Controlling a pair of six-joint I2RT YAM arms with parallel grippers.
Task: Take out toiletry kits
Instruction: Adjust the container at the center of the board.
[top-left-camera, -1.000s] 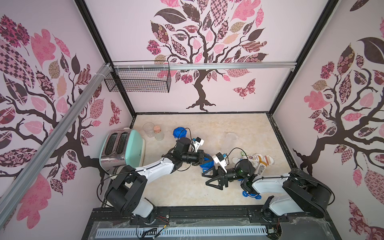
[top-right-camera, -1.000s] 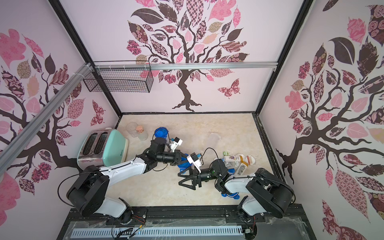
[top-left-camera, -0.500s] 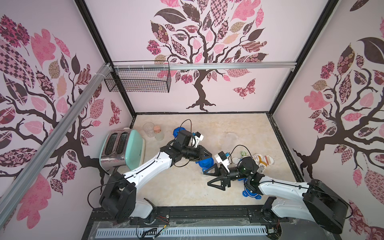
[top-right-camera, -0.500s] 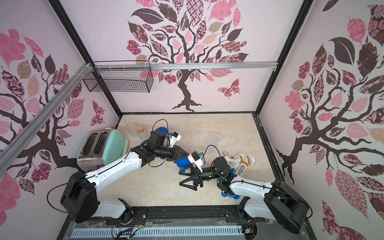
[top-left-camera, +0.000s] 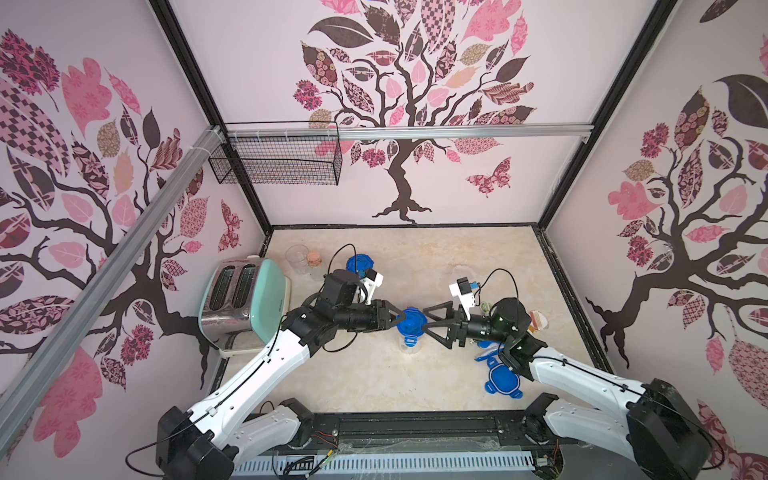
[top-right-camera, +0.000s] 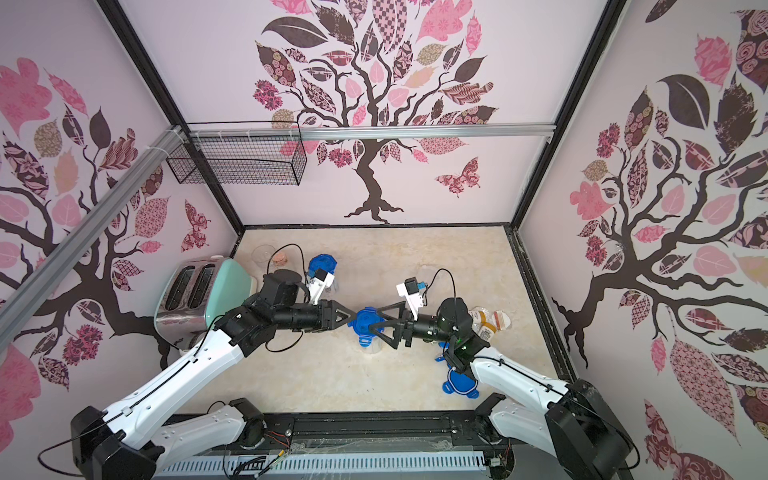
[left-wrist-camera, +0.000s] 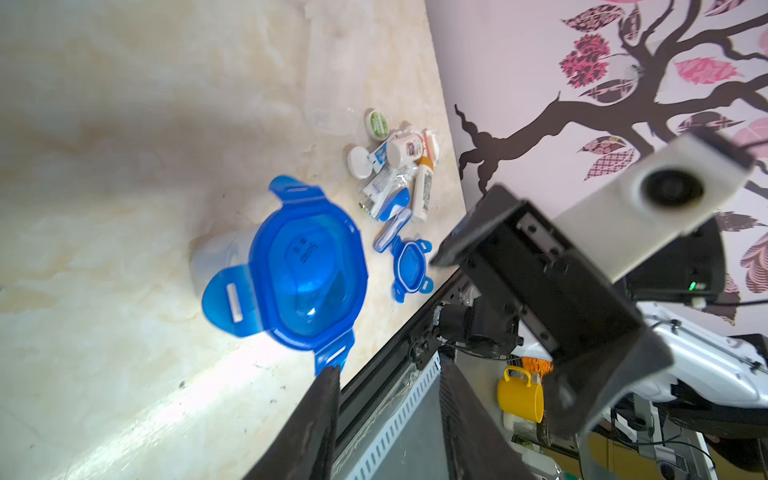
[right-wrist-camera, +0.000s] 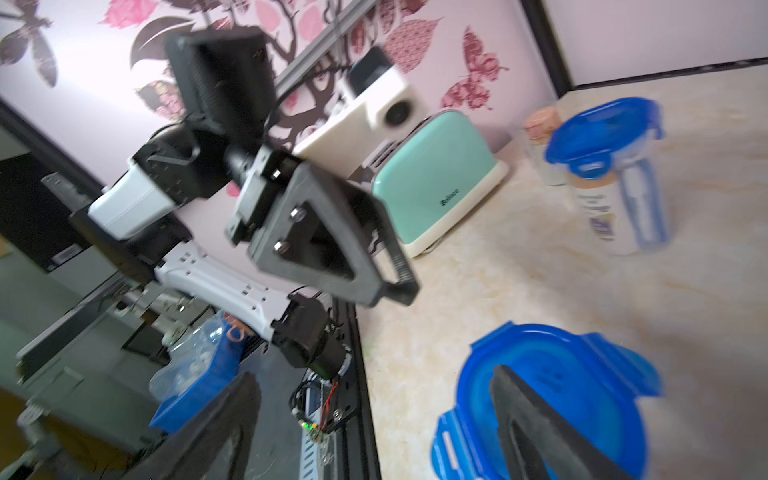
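Two clear plastic canisters with blue clip lids: central canister (top-left-camera: 411, 326) stood between the open, empty left end effector (top-left-camera: 397, 321) and right end effector (top-left-camera: 424, 321); second canister (top-left-camera: 360, 266) stood behind it. One toiletry-kit pile (left-wrist-camera: 395, 174) and one loose blue lid (top-left-camera: 503, 380) lay on the desk (top-left-camera: 436, 257) to its right.

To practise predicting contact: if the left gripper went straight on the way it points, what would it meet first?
Probably the blue lid of the clear canister just ahead of the left gripper, though depth is unclear.
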